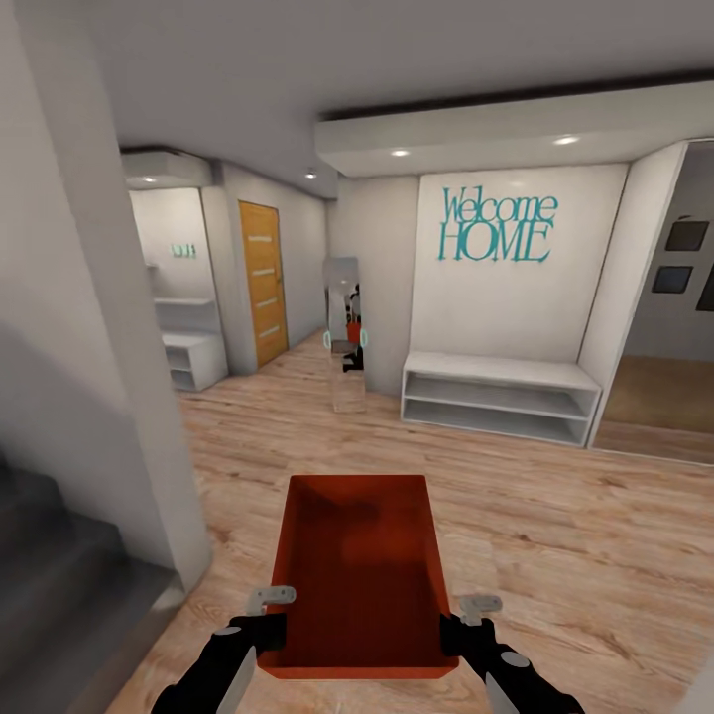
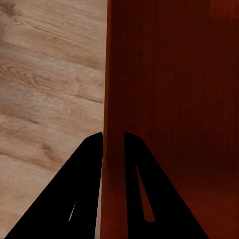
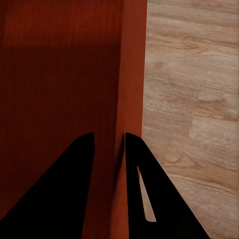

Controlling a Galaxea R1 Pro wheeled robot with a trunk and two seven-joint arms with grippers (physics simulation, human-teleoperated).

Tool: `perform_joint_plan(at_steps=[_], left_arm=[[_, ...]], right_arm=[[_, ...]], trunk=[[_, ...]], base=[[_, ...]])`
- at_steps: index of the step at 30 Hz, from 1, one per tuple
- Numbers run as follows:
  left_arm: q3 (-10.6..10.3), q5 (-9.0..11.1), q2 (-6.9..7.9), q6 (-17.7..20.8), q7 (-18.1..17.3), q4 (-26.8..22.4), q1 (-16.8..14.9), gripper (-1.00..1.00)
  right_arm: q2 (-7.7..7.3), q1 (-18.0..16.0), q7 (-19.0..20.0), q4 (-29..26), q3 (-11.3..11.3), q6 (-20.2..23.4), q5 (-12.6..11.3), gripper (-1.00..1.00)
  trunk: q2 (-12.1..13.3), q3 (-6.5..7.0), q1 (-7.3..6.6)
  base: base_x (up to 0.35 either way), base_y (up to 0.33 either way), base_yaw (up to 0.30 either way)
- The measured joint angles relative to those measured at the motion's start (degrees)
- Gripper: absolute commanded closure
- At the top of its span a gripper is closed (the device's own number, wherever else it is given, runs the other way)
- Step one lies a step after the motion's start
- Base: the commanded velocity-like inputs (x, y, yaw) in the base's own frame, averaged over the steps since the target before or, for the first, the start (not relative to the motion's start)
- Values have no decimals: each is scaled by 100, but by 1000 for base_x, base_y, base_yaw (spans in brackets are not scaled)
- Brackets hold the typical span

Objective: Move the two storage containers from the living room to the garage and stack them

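Head view: I carry one storage container over the plank floor, left gripper and right gripper each clamped on a side wall. Garage not reached; I judge placing and stacking remain.

Both forearms glossy black and rounded, with pale grey panels along the inner faces near the wrists. Left claw and right claw: black housings, each carrying a small light-grey bracket on top with a rounded end. In the wrist views the fingers of each claw are flat, matte black, tapering triangular blades, both left-claw fingers and one right-claw finger cut by a narrow slot; no markings, cables or screws discernible.
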Motion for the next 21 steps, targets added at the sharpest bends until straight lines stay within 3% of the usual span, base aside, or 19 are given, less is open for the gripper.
perform_joint_plan(at_steps=[21], left_arm=[[1, -2, 0, 0, -1, -1, 0, 100]], right_arm=[[1, 0, 0, 1, -1, -2, 1, 100]], trunk=[[-1, -17, 0]], base=[[329, 0, 0]])
